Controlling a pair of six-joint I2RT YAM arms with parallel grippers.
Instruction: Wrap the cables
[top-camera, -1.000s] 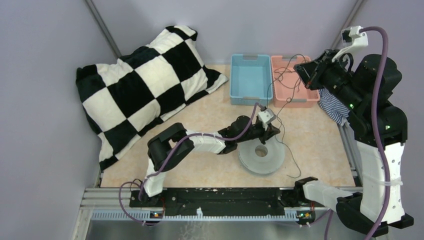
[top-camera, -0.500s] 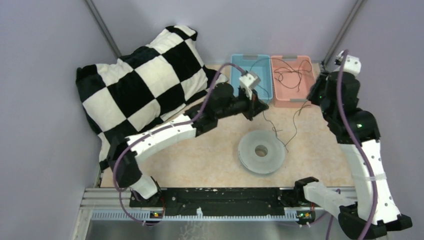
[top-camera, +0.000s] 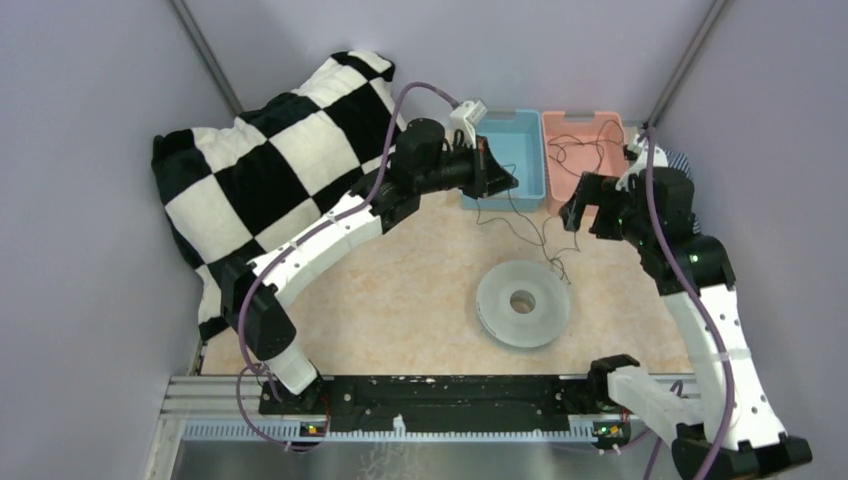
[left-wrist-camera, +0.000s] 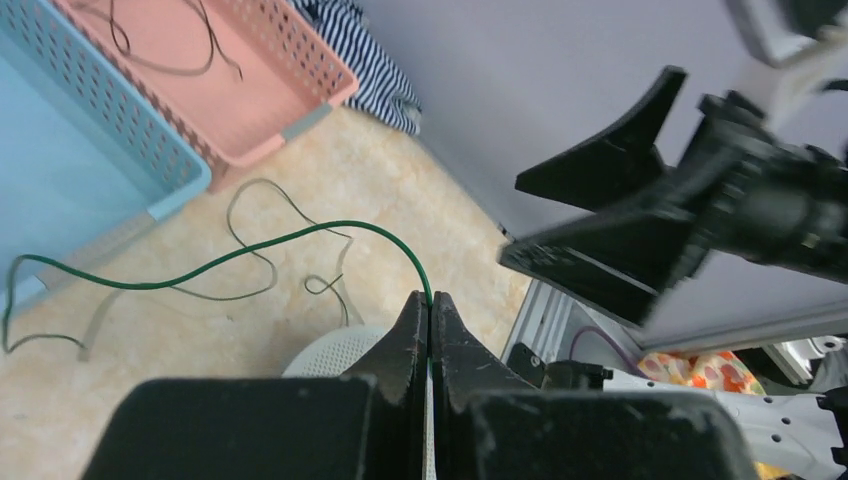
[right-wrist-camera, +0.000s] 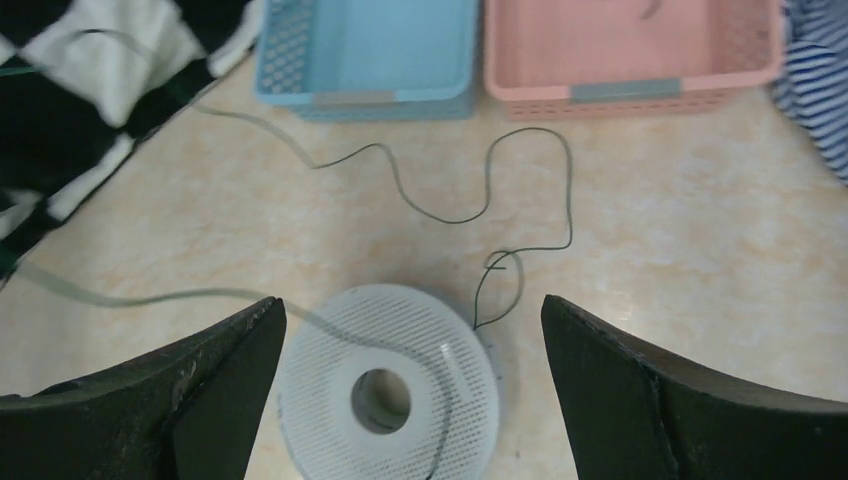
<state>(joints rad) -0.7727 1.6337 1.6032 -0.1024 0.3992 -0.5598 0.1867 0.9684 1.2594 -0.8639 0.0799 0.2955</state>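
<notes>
1. The left arm (top-camera: 330, 235) stretches far forward and to the right. The left gripper (left-wrist-camera: 430, 312) is pinched tight on a thin cable (left-wrist-camera: 300, 232).
2. The right arm (top-camera: 705, 300) stands bent. The right gripper (right-wrist-camera: 408, 305) is spread wide and tilted downward.

Black-and-white checkered pillow (top-camera: 290, 160) at far left of table (top-camera: 400, 300), one corner reaching toward the blue basket (top-camera: 522, 140). Pink basket (top-camera: 580, 114) sits just beside the blue one on its right, both perforated, against the back wall. Blue-and-white striped cloth (right-wrist-camera: 815, 70) bunched in far right corner, next to the pink basket. Pale grey round spool (top-camera: 500, 310) lies flat mid-table, hole in centre, well apart from baskets. Lilac walls (top-camera: 90, 200) all round. Orange-yellow patterned item (left-wrist-camera: 700, 370) past the table edge, unclear what.
</notes>
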